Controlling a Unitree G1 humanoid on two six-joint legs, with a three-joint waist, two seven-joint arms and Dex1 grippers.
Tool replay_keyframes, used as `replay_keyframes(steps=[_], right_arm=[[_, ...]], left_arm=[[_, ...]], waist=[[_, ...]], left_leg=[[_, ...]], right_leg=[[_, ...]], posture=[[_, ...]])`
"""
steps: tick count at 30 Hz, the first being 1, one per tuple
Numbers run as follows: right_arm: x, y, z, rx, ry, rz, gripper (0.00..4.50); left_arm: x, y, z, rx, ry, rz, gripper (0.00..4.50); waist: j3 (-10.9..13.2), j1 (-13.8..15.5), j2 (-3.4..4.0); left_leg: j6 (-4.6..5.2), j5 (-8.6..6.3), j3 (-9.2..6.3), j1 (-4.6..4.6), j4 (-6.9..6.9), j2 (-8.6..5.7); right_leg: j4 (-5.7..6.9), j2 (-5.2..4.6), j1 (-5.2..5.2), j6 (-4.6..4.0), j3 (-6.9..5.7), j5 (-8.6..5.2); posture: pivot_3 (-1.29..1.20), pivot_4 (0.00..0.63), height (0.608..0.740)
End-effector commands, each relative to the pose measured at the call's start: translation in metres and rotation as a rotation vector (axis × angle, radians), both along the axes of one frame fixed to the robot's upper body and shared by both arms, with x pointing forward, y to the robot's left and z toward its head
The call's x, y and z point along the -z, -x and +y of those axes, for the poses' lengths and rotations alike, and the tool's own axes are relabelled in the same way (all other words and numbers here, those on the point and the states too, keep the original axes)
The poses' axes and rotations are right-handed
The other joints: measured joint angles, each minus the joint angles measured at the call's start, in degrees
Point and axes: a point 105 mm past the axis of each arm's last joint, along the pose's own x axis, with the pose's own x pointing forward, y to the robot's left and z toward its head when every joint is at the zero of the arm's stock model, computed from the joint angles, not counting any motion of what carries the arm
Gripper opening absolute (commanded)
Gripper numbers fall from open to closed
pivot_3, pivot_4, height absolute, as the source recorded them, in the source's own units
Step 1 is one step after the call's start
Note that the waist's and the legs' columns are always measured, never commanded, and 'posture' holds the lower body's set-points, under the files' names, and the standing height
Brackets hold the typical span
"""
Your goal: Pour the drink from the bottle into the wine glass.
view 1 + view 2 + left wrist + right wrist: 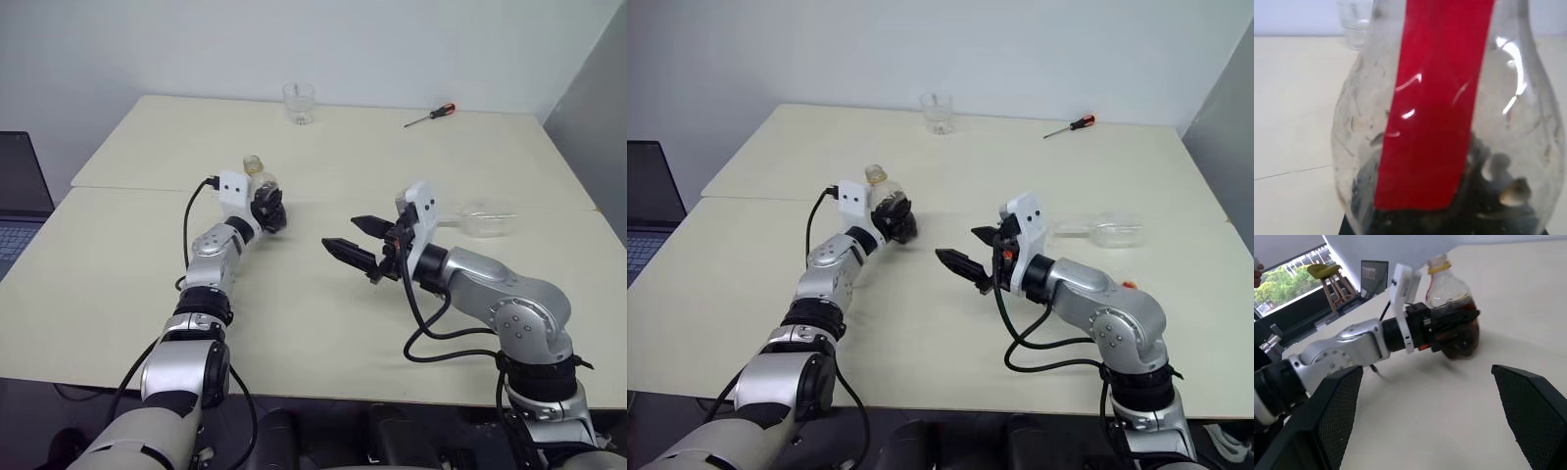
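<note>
My left gripper point(893, 217) squeezes the small clear bottle point(884, 196) with a yellow ring round its open neck mid-frame; my right gripper point(970, 251) is wide open, so nothing is poured yet.

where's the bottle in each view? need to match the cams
Left eye: bottle left of centre, in the left gripper.
Right eye: bottle left of centre, same grip.
Left wrist: bottle spans the picture, red label strip down its middle.
Right wrist: bottle top centre, held by the left gripper.
Shared landmark: the tumbler at the table's far edge, also in the left wrist view.
</note>
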Motion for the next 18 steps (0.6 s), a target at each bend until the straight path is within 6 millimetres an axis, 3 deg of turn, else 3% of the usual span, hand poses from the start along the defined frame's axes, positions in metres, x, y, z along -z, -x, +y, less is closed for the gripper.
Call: replay_keyframes(steps=[1, 8, 11, 17, 18], right_arm=[[-0.011, 0.005, 0.009, -0.066, -0.019, -0.051, 4.50], [-0.010, 0.010, 0.021, -0.151, -0.013, -0.049, 4.50], [-0.012, 0.008, 0.023, -0.152, -0.019, -0.050, 4.50], [-0.013, 0.005, 0.025, -0.151, -0.024, -0.050, 4.50], [-0.013, 0.004, 0.025, -0.150, -0.025, -0.050, 4.50]], left_arm=[[-0.021, -0.001, 0.027, -0.123, -0.037, -0.094, 1.15], [-0.025, 0.003, 0.061, -0.273, -0.032, -0.110, 1.15], [-0.021, 0.002, 0.067, -0.301, 0.065, -0.073, 1.15], [-0.011, 0.005, 0.070, -0.328, 0.082, -0.031, 1.15], [-0.011, 0.005, 0.070, -0.327, 0.093, -0.033, 1.50]], waist=[[0.0, 0.0, 0.00], [0.0, 0.0, 0.00], [0.0, 0.0, -0.01], [0.0, 0.0, -0.02], [0.0, 0.0, -0.02]], left_leg=[[0.00, 0.00, 0.00, 0.00, -0.01, 0.01], [-0.01, 0.00, 0.03, -0.01, -0.04, 0.05], [-0.01, 0.01, 0.01, -0.02, -0.02, 0.05], [-0.02, 0.01, -0.03, -0.05, -0.02, 0.05], [-0.03, 0.01, -0.04, -0.05, -0.02, 0.06]], right_leg=[[0.00, 0.01, -0.01, -0.02, -0.01, 0.01], [0.02, 0.01, 0.00, -0.05, -0.17, 0.02], [0.03, -0.01, 0.02, -0.06, -0.29, 0.02], [0.04, -0.02, 0.05, -0.07, -0.45, 0.02], [0.05, -0.02, 0.05, -0.07, -0.47, 0.03]], posture=[[0.00, 0.150, 0.740], [0.00, 0.150, 0.740], [0.00, 0.150, 0.740], [0.00, 0.150, 0.740], [0.00, 0.150, 0.740]])
